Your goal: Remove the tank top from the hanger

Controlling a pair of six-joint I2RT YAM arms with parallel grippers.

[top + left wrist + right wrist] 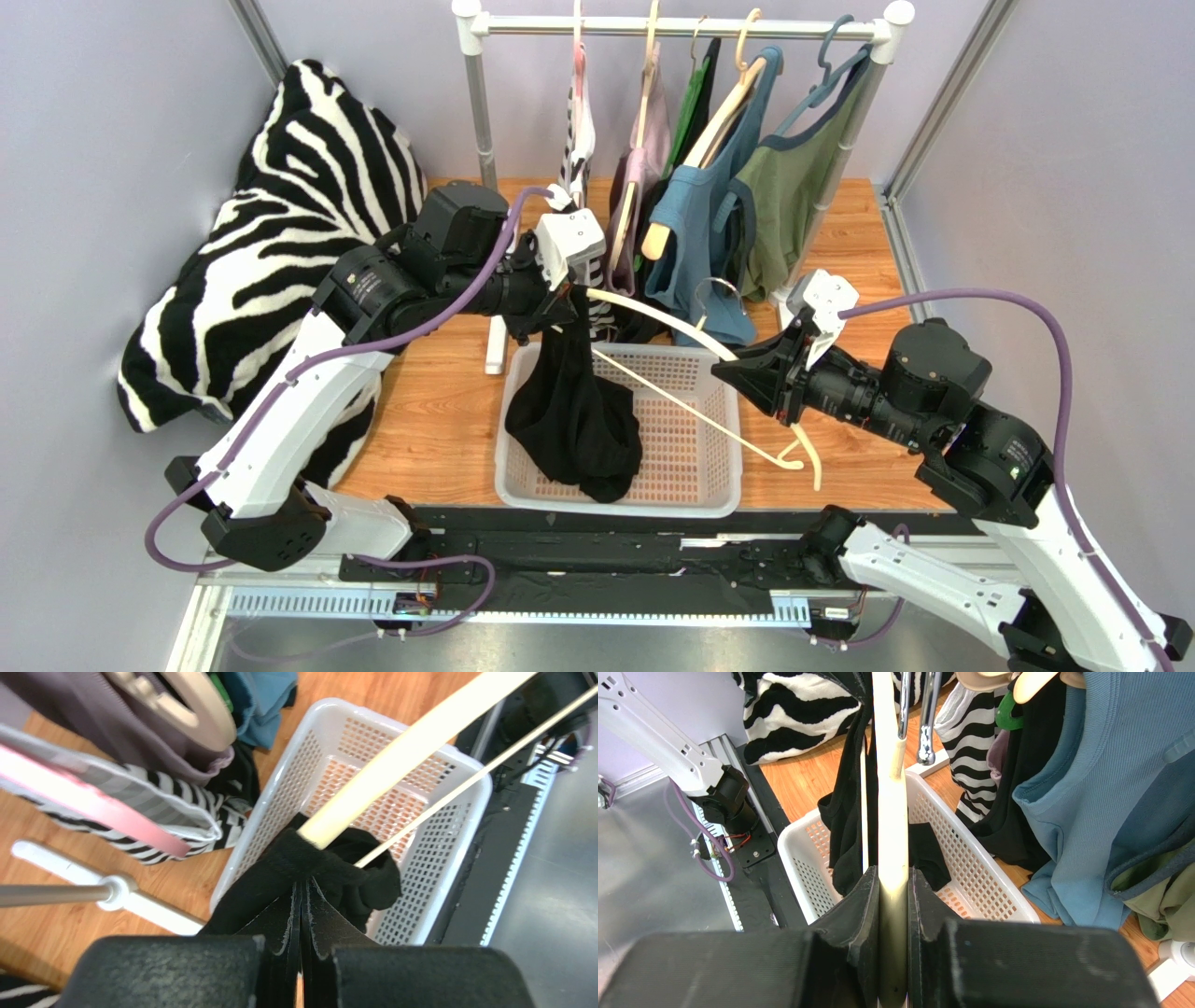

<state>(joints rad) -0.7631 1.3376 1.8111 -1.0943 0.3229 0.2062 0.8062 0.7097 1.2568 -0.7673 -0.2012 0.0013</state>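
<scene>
Your left claw (302,899) pinches the black tank top (572,413) tight over the basket (617,504); your right claw (732,373) clamps the hanger (892,833)

Your left arm rises from its base and bends inward, with the left gripper (565,298) fingers clamped flat on the black fabric tank top (575,413). Your right arm reaches in low from the right, the right gripper (724,373) fingers pinching the cream curved hanger (892,833).
</scene>
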